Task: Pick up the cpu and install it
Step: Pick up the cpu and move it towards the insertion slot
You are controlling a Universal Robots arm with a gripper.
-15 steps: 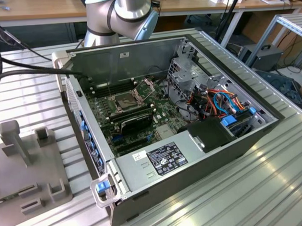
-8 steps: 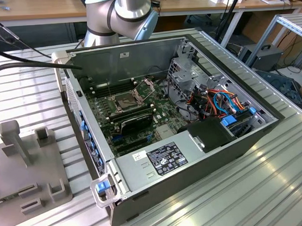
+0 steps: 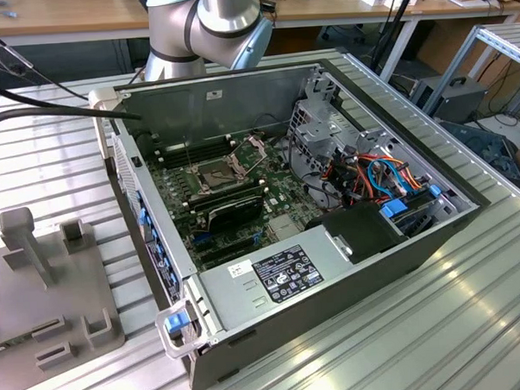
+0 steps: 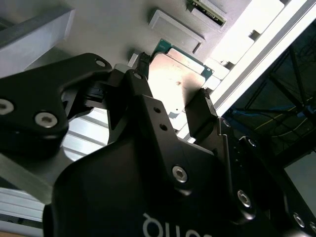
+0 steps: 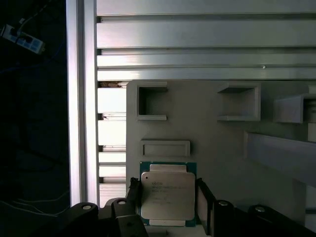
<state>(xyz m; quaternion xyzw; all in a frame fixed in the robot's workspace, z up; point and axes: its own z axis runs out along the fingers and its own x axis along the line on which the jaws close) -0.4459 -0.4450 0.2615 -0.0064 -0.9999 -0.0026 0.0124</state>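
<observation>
Ribbed aluminium makes up the desk (image 3: 438, 325), and on it sits an open computer case (image 3: 422, 250) with its side panel off. The silver-jointed arm (image 3: 211, 20) rises behind the case's far wall. At the exterior view's left, well apart from the case's inside, a grey fixture plate (image 3: 40, 287) with raised blocks and pockets lies flat on the desk. Inside the case, a grey power supply (image 3: 272, 276) fills the near corner. Beyond it is the green motherboard (image 3: 282, 198), whose dark square socket (image 3: 214, 173) has its metal frame standing open.

In the first wrist view, the black claw (image 5: 168, 193) hangs over the same grey plate, close to the plate's edge by the desk slats. Its two fingers (image 5: 204, 197) press against opposite edges of the cpu (image 5: 167, 195), so it is clamped on the chip. The cpu is held silvery face up with a green border showing, just beside a shallow rectangular recess (image 5: 165, 148) in the plate. The chip has been lifted clear of the plate. The second wrist view shows the cpu between the fingertips too.
</observation>
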